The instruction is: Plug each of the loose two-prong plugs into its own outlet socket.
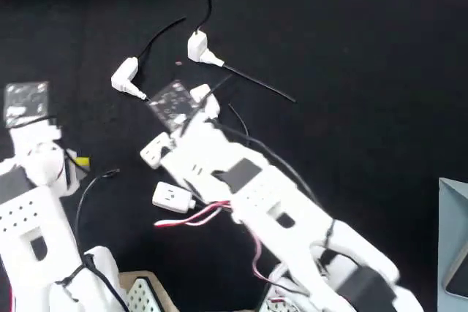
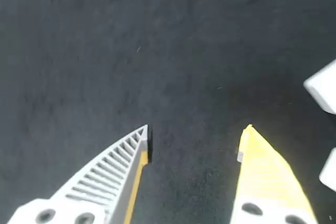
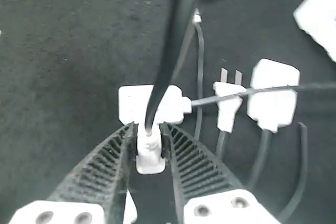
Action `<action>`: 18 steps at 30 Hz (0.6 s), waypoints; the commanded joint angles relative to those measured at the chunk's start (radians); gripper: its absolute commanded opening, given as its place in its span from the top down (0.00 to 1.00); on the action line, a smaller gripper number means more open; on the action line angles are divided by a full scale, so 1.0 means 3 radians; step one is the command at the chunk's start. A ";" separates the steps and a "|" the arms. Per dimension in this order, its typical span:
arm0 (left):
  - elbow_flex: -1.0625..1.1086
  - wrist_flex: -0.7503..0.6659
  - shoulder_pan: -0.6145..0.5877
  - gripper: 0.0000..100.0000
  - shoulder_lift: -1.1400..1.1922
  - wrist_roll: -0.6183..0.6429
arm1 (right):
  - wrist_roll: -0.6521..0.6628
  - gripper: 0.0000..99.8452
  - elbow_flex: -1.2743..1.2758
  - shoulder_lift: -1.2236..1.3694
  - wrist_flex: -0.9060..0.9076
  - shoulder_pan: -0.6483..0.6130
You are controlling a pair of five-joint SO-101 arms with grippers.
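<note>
Jaws of the right arm clench a small white plug (image 3: pixel 148 157) lengthwise (black cable (image 3: pixel 173 40) attached), white square outlet socket (image 3: pixel 128 106) immediately ahead.

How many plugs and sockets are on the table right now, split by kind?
Loose plugs: 1
Held plug, in the right end effector: 1
Outlet sockets, beside the right arm: 3
Total: 5
</note>
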 commanded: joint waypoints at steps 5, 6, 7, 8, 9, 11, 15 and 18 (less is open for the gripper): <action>0.0790 -0.0511 -0.0212 0.73 -0.0225 0.0399 | 0.0031 0.99 -0.0473 0.0719 -0.0522 -0.0118; 0.0882 -0.0552 -0.0207 0.73 -0.0256 0.0465 | 0.0031 0.99 -0.0519 0.0795 -0.0542 -0.0118; 0.0979 -0.0593 -0.0202 0.73 -0.0281 0.0547 | 0.0020 0.99 -0.0560 0.0862 -0.0568 -0.0118; 0.1071 -0.0650 -0.0197 0.73 -0.0312 0.0624 | 0.0010 0.99 -0.0586 0.0923 -0.0598 -0.0123; 0.1133 -0.0711 -0.0197 0.73 -0.0338 0.0670 | 0.0010 0.99 -0.0611 0.0979 -0.0634 -0.0143; 0.1189 -0.0798 -0.0233 0.73 -0.0419 0.0696 | 0.0010 0.99 -0.0627 0.1061 -0.0731 -0.0169; 0.1327 -0.0818 -0.0197 0.73 -0.0568 0.0701 | 0.0036 0.99 -0.0621 0.1250 -0.0987 -0.0174; 0.1414 -0.0813 -0.0202 0.73 -0.0670 0.0690 | 0.0036 0.99 -0.0678 0.1389 -0.1095 -0.0159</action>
